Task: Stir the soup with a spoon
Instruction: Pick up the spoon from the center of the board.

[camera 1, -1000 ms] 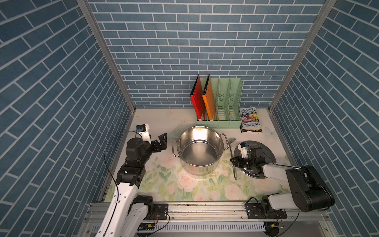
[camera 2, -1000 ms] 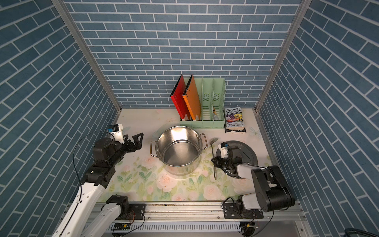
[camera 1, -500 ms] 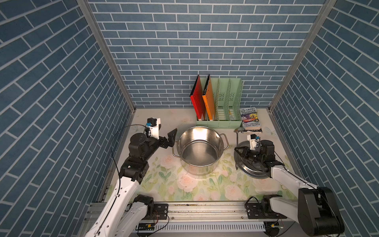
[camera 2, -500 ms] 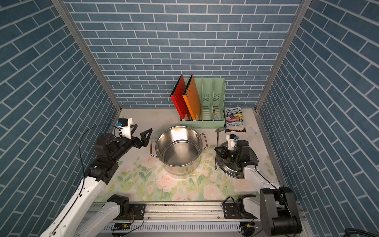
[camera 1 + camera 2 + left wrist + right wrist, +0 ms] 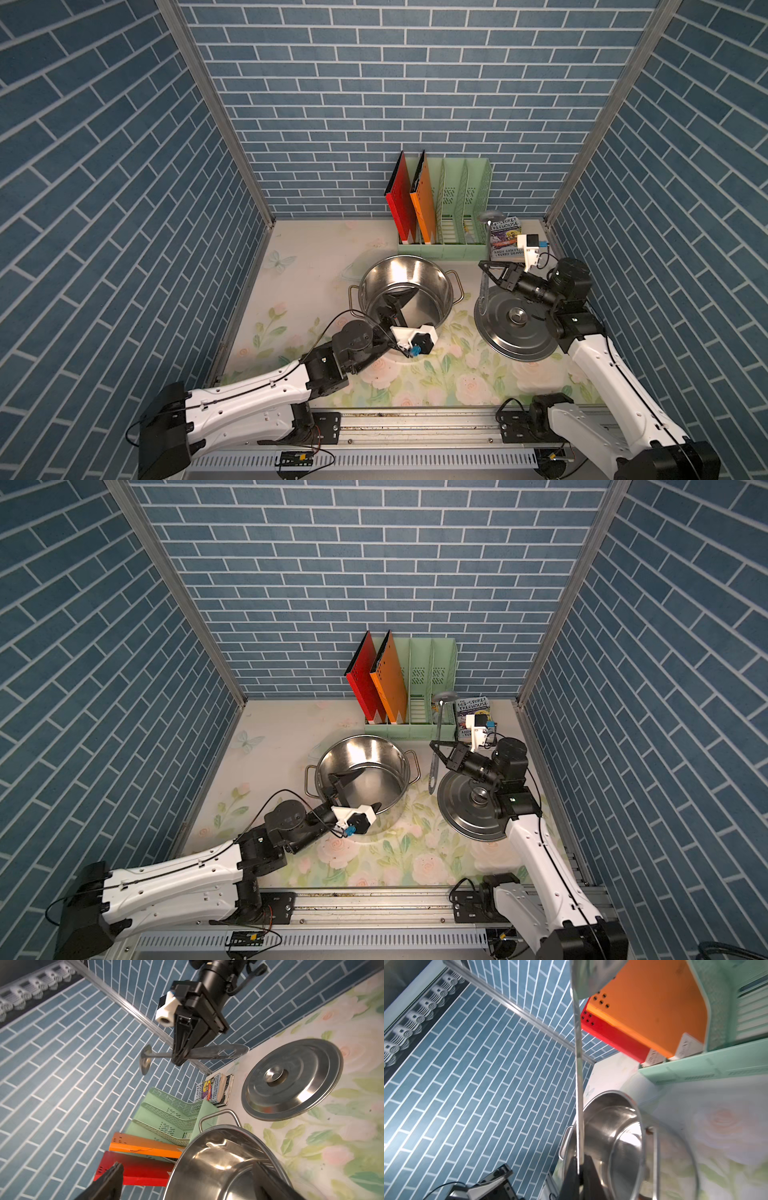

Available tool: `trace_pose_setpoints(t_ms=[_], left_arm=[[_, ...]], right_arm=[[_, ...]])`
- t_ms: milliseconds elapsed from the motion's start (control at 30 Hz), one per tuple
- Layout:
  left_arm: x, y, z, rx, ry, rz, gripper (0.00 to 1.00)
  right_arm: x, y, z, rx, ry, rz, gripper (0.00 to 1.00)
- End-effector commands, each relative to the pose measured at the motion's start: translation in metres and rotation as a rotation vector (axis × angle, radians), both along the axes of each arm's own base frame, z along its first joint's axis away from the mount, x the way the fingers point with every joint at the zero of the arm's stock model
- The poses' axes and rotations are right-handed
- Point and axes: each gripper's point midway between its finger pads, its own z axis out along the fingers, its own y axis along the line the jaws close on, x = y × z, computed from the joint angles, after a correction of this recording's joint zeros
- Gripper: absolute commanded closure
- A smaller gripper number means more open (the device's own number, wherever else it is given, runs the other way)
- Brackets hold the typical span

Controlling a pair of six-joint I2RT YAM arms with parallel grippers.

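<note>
Left gripper (image 5: 360,791) stood spread wide over the steel pot (image 5: 419,276), grasping nothing; pot shone bare inside; slim grey spoon (image 5: 439,723), small round bowl rearward, hung right of pot, clenched in right gripper (image 5: 435,744) by the lid (image 5: 511,345).

Pot (image 5: 419,276) is sitting mid-worktop (image 5: 299,291), and the lid (image 5: 515,332) is lying flat just right of it. Rack (image 5: 457,249) is standing behind the pot at the back wall, with folders (image 5: 423,203) standing in its left slots. Book (image 5: 503,243) is lying right of the rack, behind the lid. Spoon (image 5: 437,737) is hanging near upright, bowl up, in the right pincer (image 5: 435,746) above the pot-lid gap. Left pincer (image 5: 359,791) is hanging spread over the pot's near side.
</note>
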Motion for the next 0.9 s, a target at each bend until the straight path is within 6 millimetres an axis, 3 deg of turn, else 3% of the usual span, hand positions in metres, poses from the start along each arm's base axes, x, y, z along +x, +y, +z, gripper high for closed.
trace_pose_setpoints(t_ms=[0, 167, 433, 533, 733, 867], left_arm=[[-0.009, 0.0, 0.045, 0.005, -0.334, 0.024, 0.03], [-0.025, -0.015, 0.026, 0.157, -0.514, -0.031, 0.11], [-0.027, -0.031, 0.029, 0.233, -0.596, -0.073, 0.27], [-0.025, -0.036, 0.021, 0.275, -0.601, -0.078, 0.31], [-0.026, -0.036, 0.032, 0.238, -0.62, -0.069, 0.39], [-0.026, -0.039, 0.033, 0.242, -0.636, -0.077, 0.53]], right_arm=[[-0.024, 0.037, 0.028, 0.089, 0.02, 0.163, 1.0], [-0.037, 0.06, 0.04, 0.129, 0.025, 0.234, 1.0], [-0.06, 0.091, 0.027, 0.156, 0.085, 0.347, 1.0], [-0.063, 0.095, 0.03, 0.164, 0.087, 0.362, 1.0], [-0.069, 0.103, 0.024, 0.158, 0.107, 0.378, 1.0], [-0.075, 0.111, 0.017, 0.166, 0.139, 0.407, 1.0]])
